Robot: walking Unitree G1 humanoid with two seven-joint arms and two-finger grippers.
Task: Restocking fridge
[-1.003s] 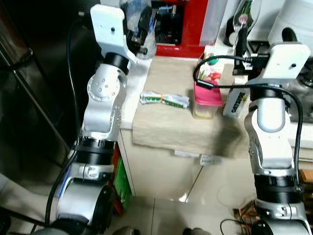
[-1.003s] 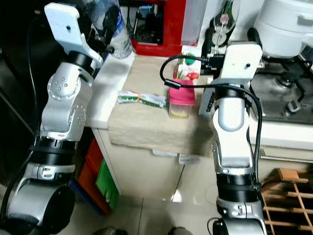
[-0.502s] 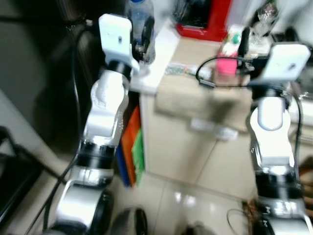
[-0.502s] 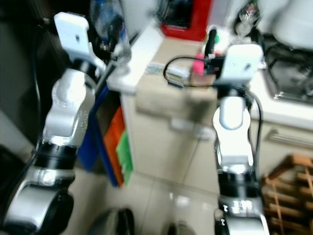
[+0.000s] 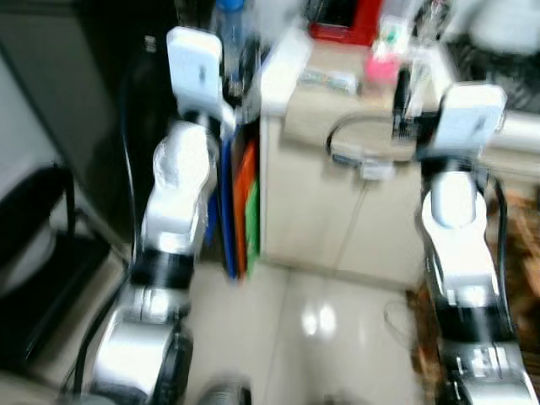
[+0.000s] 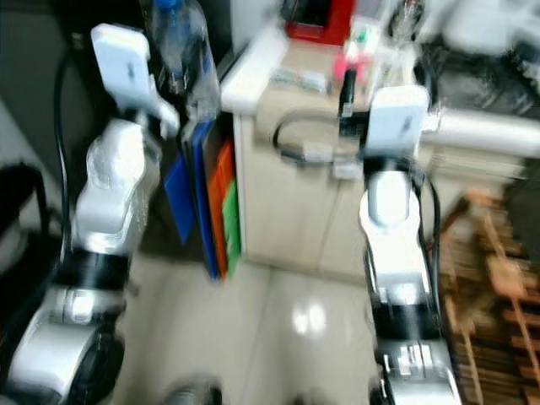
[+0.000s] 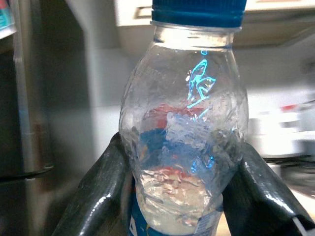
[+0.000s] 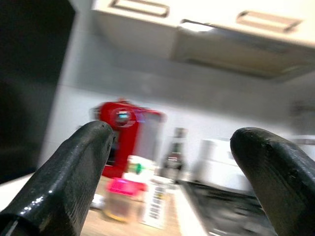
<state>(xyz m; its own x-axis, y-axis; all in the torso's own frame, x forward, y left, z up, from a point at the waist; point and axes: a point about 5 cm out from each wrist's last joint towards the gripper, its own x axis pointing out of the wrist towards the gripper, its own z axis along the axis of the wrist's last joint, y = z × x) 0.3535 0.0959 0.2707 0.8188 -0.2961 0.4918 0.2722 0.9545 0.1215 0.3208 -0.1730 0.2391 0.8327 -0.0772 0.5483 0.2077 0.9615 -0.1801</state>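
Note:
My left gripper is shut on a clear water bottle with a blue cap, held upright at chest height; its black fingers press both sides. In the eye views the bottle stands in front of a dark appliance front. Raised before the counter, my right gripper is open and holds nothing. On the beige counter are a pink-lidded container, a carton and a small green-and-white packet.
Blue, orange and green flat boards stand in the gap left of the cabinet. A red machine sits at the counter's back. A wooden rack is on the floor at right, a dark seat at left. The eye views are blurred.
The whole picture has shifted and blurred: the camera has drawn back from the counter, which now sits higher and farther. The bottle stays in the left gripper.

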